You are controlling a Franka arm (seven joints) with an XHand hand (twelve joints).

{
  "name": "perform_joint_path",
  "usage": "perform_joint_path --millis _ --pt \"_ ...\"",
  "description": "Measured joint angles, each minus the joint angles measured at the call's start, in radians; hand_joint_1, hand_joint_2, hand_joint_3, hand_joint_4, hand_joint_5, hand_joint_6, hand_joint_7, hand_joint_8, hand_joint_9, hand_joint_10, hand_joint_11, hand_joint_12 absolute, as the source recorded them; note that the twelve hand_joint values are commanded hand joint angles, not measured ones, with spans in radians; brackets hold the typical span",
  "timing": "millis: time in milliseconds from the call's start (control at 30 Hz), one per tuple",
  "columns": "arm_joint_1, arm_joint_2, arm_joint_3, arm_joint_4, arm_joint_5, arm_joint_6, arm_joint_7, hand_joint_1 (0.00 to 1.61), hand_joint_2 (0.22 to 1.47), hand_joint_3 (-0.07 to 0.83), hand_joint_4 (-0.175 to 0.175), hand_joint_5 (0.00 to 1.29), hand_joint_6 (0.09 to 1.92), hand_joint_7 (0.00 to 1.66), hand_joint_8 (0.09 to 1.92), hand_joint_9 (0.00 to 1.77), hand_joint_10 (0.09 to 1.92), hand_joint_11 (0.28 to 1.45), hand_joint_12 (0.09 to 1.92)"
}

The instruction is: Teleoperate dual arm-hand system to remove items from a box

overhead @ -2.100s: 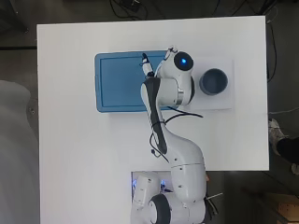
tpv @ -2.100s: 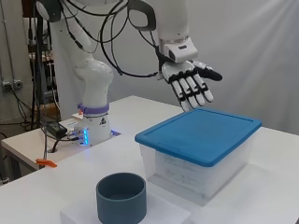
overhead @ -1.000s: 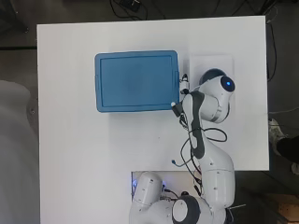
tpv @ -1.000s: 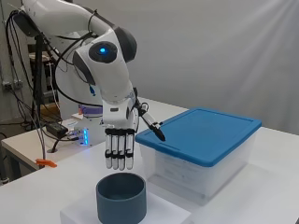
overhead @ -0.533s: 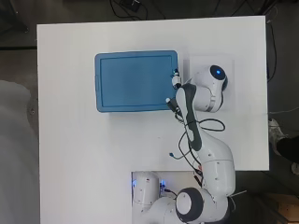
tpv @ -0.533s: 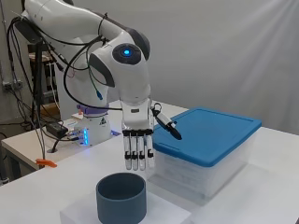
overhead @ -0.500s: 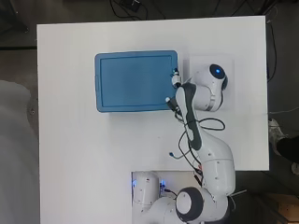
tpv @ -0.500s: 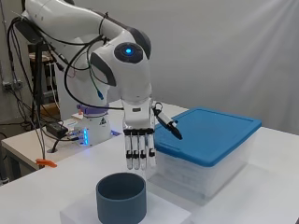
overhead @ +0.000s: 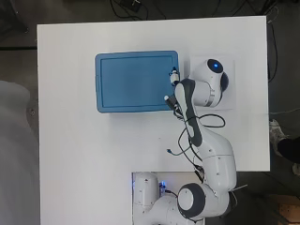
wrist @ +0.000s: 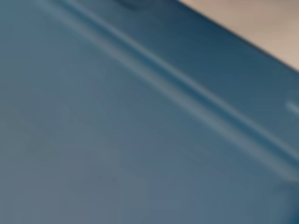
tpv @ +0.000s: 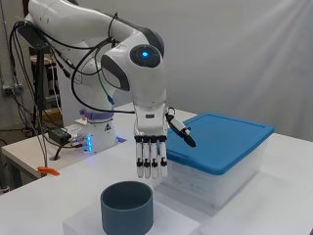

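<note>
Overhead view: the white arm (overhead: 206, 145) reaches up the white table (overhead: 84, 154) and bends over at its top, so most of the hand (overhead: 172, 89) is hidden beneath it. Only small black and white parts of the hand show, right at the near-arm edge of the blue lid (overhead: 133, 80). The lid lies shut on the box and spreads away from the fingers toward the table's far side. A white square pad (overhead: 229, 101) lies under the arm's end, on the other side of the hand from the box. The cup on it is covered by the arm in this view.

Side view: the hand (tpv: 150, 129) hangs with its back toward the camera. Its fingers (tpv: 149, 157) point straight down, side by side and uncurled, holding nothing. The thumb (tpv: 180, 131) sticks out sideways toward the box, its tip before the lid's (tpv: 222, 137) edge; whether it touches cannot be told. The clear box (tpv: 220, 178) stands just beside the fingers, on the thumb's side. The dark grey cup (tpv: 127, 207) stands on the white pad (tpv: 171, 225), below and slightly before the fingertips, with a gap of air between them and its rim.

Wrist view: blurred blue surface, the lid (wrist: 117, 140), fills nearly everything, with a raised ridge crossing it and a pale strip at one corner. No part of the hand shows.
</note>
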Motion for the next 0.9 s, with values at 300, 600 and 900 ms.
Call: perform_joint_path --millis 300,600,900 --pt "-0.007 -0.016 -0.005 -0.029 0.017 -0.002 -0.041 0.08 0.92 0.004 0.029 0.29 0.09 0.41 0.09 0.50 0.09 0.50 0.09" --pt "-0.075 -0.045 0.033 -0.076 0.059 0.030 -0.166 0.99 1.19 -0.030 -0.084 0.71 0.86 0.80 0.88 1.09 0.54 0.76 0.53" --pt "-0.127 -0.062 0.080 -0.133 0.094 0.075 -0.181 0.96 1.20 0.000 0.173 0.82 1.25 1.00 1.82 1.27 1.87 0.87 1.77"
